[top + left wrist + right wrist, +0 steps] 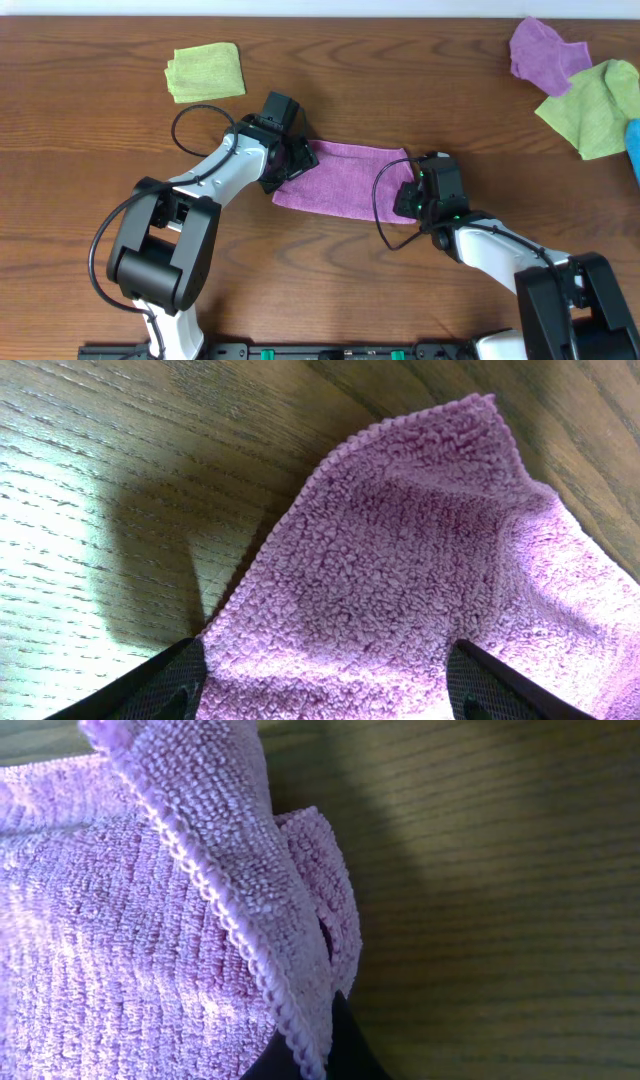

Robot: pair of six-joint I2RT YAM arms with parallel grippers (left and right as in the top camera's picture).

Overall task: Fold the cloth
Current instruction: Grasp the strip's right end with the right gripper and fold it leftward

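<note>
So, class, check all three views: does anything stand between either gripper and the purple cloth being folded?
Nothing visible does. The right gripper is shut on the right edge of the cloth, and the left gripper, open, straddles its left end.

A brown wooden table (70, 130) fills the picture; dark lines run through the wood; a thin pale strip (300, 6) runs along the top edge.
</note>
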